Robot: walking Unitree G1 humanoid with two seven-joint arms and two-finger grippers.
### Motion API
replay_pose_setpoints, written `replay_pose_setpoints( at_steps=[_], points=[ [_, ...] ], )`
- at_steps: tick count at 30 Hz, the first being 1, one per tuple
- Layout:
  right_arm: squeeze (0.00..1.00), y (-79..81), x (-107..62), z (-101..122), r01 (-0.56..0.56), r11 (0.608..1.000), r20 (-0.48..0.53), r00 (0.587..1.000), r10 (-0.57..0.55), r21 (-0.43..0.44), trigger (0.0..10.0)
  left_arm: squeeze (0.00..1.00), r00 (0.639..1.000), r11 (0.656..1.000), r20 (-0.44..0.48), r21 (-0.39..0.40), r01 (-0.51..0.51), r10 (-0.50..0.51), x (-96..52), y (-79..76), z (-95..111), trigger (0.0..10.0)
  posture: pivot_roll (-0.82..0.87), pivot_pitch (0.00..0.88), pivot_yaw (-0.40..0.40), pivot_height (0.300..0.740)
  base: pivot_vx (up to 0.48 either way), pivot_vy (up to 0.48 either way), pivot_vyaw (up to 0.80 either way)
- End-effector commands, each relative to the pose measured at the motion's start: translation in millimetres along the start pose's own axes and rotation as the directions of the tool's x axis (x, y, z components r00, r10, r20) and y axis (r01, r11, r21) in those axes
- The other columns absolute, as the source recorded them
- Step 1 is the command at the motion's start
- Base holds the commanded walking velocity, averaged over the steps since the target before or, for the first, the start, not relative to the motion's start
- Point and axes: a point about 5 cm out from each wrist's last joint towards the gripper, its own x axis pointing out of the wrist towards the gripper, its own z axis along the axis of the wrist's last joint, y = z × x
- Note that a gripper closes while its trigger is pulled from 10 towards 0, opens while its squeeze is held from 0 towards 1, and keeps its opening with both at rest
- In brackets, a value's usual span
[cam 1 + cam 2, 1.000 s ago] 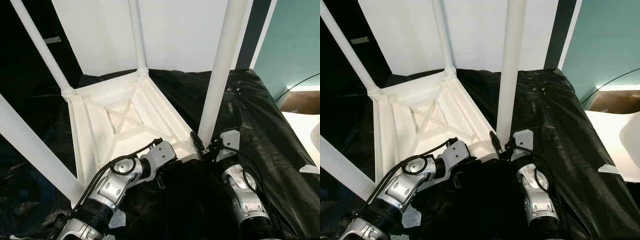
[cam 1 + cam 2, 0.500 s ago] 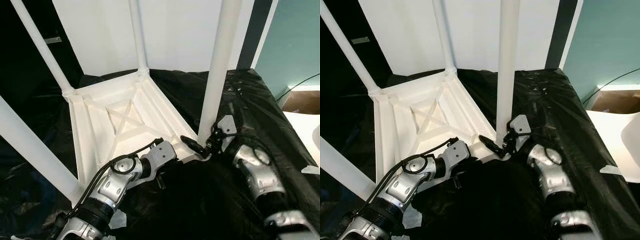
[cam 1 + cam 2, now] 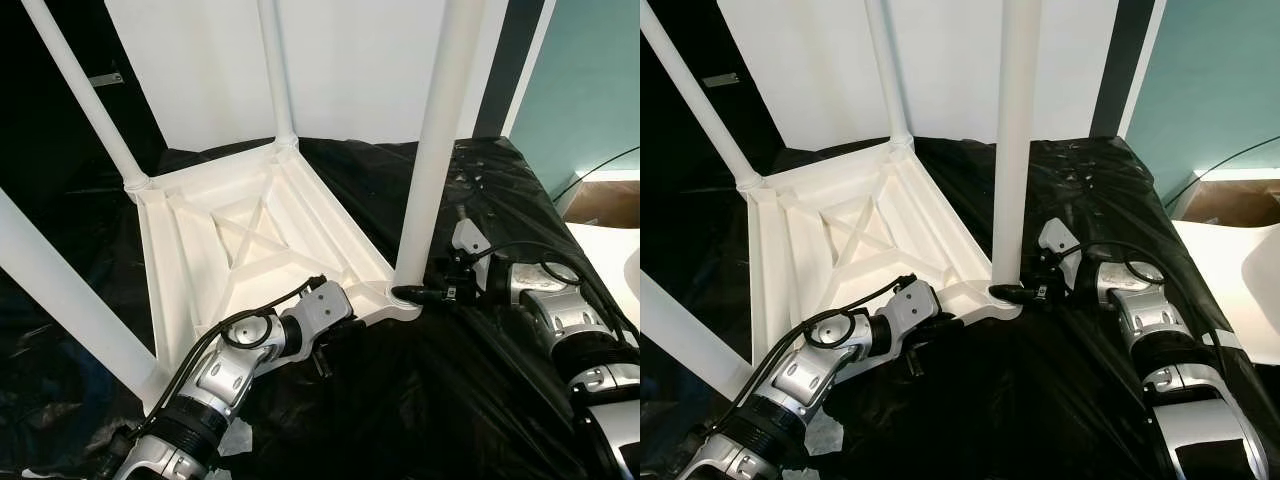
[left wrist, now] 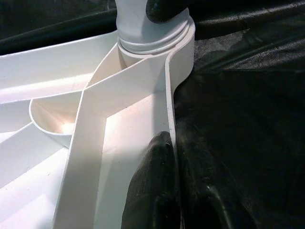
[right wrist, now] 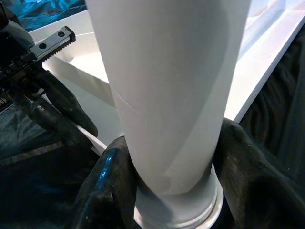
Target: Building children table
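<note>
Since a second ago your right arm has swung from 6 o'clock of the near leg (image 3: 432,150) round to its 3 o'clock side, and the right gripper (image 3: 412,293) now reaches in level, its fingers (image 5: 107,186) clasped around the leg just above the collar, one on each side. The table (image 3: 250,235) lies upside down on the black sheet (image 3: 400,400), its ribbed underside up, with a leg standing at each corner; the near leg sits in the corner socket (image 4: 152,45) at about 4 o'clock of the frame. Your left gripper (image 4: 164,183) has not shifted: it pinches the frame's rim, one finger inside the wall and one outside on the sheet, at 7 o'clock of that socket. If you twist from here, watch the grip: the leg is smooth plastic and the fingers hold low, so they could slip round it rather than turn it, or tip the leg and cross the thread. The left pinch is thin, so the frame may skid on the sheet. You cannot see the thread or how deep the leg sits, and the legs' tops are cut off.
</note>
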Motion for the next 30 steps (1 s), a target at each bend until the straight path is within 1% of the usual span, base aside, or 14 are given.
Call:
replay_pose_setpoints(
  at_steps=[1,6,7,9,10,11,13,17,23,24,27,28,29,30],
  points=[
    [0.00,-6.2,-3.2,6.8,0.022,0.999,0.015,1.000,-0.021,-0.042,0.0,0.00,0.971,0.988,-0.230,-0.149,0.030,-0.065,-4.6,-23.3,-59.1,10.0,0.05,0.000,0.034,0.740,0.000,0.000,0.00],
    [0.00,6.6,7.9,2.3,0.186,0.982,0.147,0.971,-0.189,0.037,0.0,0.00,0.971,0.989,-0.231,-0.147,0.032,-0.066,-4.5,-23.4,-58.9,10.0,0.05,0.000,0.031,0.740,0.000,0.000,0.00],
    [0.00,16.1,15.2,-0.7,0.326,0.940,0.192,0.921,-0.339,0.096,0.0,0.00,0.971,0.989,-0.231,-0.147,0.031,-0.064,-4.4,-23.4,-59.0,10.0,0.05,0.000,0.027,0.740,0.000,0.000,0.00],
    [0.00,32.6,21.3,-4.8,0.499,0.847,0.224,0.818,-0.530,0.183,0.0,0.00,0.971,0.989,-0.231,-0.147,0.028,-0.062,-4.5,-23.3,-59.1,10.0,0.05,0.000,0.027,0.740,0.000,0.000,0.00],
    [0.00,38.5,22.5,-5.8,0.536,0.819,0.228,0.788,-0.572,0.203,0.0,0.00,0.971,0.989,-0.231,-0.148,0.027,-0.061,-4.7,-23.2,-59.2,10.0,0.05,0.000,0.027,0.740,0.000,0.000,0.00],
    [0.00,38.5,22.5,-5.8,0.536,0.819,0.228,0.788,-0.572,0.203,0.0,0.00,0.971,0.989,-0.231,-0.148,0.027,-0.061,-4.7,-23.2,-59.2,10.0,0.05,0.000,0.027,0.740,0.000,0.000,0.00],
    [0.00,49.6,29.6,-0.8,0.595,0.770,0.259,0.725,-0.638,0.229,0.0,0.00,0.970,0.989,-0.234,-0.146,0.034,-0.068,-5.1,-23.7,-59.8,10.0,0.05,0.000,0.033,0.740,0.000,0.000,0.00],
    [0.00,45.1,33.1,4.3,0.695,0.662,0.253,0.612,-0.749,0.282,0.0,0.00,0.969,0.989,-0.235,-0.138,0.045,-0.077,-4.0,-22.5,-58.8,10.0,0.04,0.000,0.040,0.740,0.000,0.000,0.00],
    [0.00,56.7,40.7,4.6,0.694,0.648,0.222,0.610,-0.761,0.313,0.0,0.00,0.970,0.990,-0.232,-0.133,0.044,-0.074,-3.3,-20.4,-57.4,10.0,0.04,0.000,0.039,0.740,0.000,0.000,0.00],
    [0.00,58.7,42.3,5.6,0.679,0.665,0.224,0.628,-0.745,0.309,6.7,0.00,0.970,0.990,-0.232,-0.133,0.046,-0.076,-2.9,-21.0,-57.2,10.0,0.04,0.000,0.040,0.740,0.000,0.000,0.00],
    [0.00,59.4,43.0,6.3,0.670,0.677,0.226,0.640,-0.735,0.305,6.7,0.00,0.970,0.990,-0.231,-0.133,0.047,-0.077,-2.6,-21.6,-57.2,10.0,0.04,0.000,0.040,0.740,0.000,0.000,0.00],
    [0.39,61.5,47.6,8.2,0.616,0.732,0.236,0.696,-0.679,0.290,10.0,0.00,0.970,0.990,-0.231,-0.135,0.050,-0.080,-2.5,-22.8,-57.9,10.0,0.04,0.000,0.040,0.740,0.000,0.000,0.00],
    [0.39,61.5,47.6,8.2,0.616,0.732,0.236,0.696,-0.679,0.290,10.0,0.00,0.970,0.990,-0.231,-0.135,0.050,-0.080,-2.5,-22.8,-57.9,10.0,0.04,0.000,0.040,0.740,0.000,0.000,0.00],
    [1.00,60.8,52.0,9.6,0.527,0.807,0.245,0.773,-0.586,0.268,10.0,0.00,0.969,0.989,-0.231,-0.137,0.052,-0.083,-2.2,-23.9,-58.3,10.0,0.03,0.000,0.041,0.740,0.000,0.000,0.00]
  ],
)
